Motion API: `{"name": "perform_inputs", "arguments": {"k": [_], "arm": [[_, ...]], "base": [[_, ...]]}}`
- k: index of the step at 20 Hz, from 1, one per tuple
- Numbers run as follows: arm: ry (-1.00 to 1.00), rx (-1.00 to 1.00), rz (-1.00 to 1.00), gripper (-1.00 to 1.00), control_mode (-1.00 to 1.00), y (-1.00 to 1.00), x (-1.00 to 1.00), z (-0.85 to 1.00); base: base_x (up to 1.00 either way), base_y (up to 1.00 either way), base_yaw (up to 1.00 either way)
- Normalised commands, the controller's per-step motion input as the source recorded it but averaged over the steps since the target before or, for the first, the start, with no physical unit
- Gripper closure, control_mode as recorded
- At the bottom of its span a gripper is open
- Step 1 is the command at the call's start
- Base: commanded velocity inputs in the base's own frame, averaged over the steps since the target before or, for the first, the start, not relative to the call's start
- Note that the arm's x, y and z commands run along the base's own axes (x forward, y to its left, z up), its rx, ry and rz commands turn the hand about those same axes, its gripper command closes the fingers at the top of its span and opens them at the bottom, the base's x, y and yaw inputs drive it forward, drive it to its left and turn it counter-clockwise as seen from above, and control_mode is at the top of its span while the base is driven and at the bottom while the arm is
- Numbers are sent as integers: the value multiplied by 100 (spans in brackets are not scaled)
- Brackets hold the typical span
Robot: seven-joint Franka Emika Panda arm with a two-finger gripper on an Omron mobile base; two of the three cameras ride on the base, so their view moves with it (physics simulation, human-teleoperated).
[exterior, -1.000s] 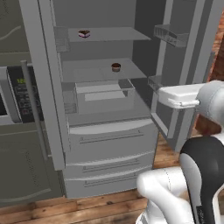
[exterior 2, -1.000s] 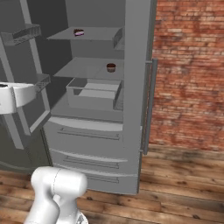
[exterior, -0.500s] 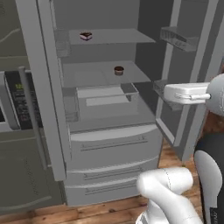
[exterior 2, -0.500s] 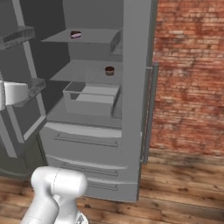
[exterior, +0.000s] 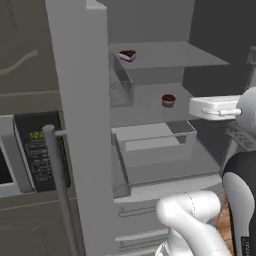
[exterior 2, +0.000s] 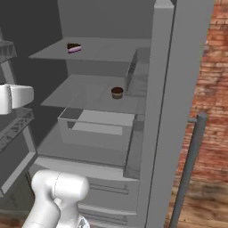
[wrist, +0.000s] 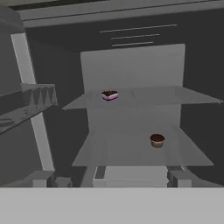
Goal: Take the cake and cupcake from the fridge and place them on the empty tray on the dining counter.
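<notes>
We've got the fridge (exterior: 80, 125) wide open in front of us, both doors swung out, and it's a roomy grey box with smooth flat shelves, so plenty of space to reach in. The interior is dim and pretty bare: an upper shelf (wrist: 144, 97), a middle shelf (wrist: 131, 151) and a clear drawer bin (exterior: 155, 145) under that, then the steel drawers at the bottom. Door bins (wrist: 26, 103) hang off to the side of our hand, so we'd want to watch the elbow on the way in.

The gripper (wrist: 111, 180) sits outside the fridge, pointed straight at the shelves, jaws spread fully apart with nothing between them.

The cake (wrist: 110, 95) is ahead of the gripper and above it, about midway back on the upper shelf, a bit to the left as the hand sees it. We reckon it's light, soft and crumbly, so take it low across the pink sides with a gentle squeeze, keeping off the chocolate top.

The cupcake (wrist: 157, 140) is ahead and slightly right on the middle shelf, well apart from the cake and with clear shelf all round. Probably light too; the wrapper looks like the firmer part, so that's where we'd pinch it, around the base. Shelves look slick, so either one could slide if nudged.
</notes>
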Motion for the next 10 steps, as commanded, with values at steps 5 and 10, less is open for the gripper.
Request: {"name": "perform_inputs", "arguments": {"k": [5,10], "arm": [[0,0,0,-100,100,0,0,0],[0,0,0,-100,100,0,0,0]], "base": [[90,-3,3],[34,-63,3]]}}
